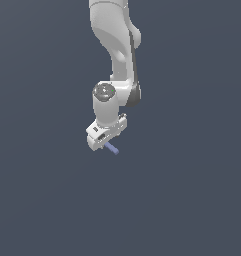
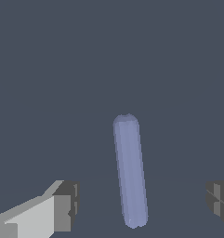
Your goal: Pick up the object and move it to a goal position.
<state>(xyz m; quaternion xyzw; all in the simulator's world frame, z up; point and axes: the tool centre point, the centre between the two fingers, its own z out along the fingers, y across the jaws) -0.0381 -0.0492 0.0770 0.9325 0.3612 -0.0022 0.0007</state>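
One thing matters here: the blue stick [image 2: 130,171] lies on the floor right between the pincer [image 2: 142,202]'s spread fingers [image 2: 65,205], its long axis running along the gap, touching neither.

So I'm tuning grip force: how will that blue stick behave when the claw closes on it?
The blue stick looks straight and stiff, so probably rigid. Its rounded ends hint it could roll if nudged. Thin and small, likely light; it lies between the open claw fingers.
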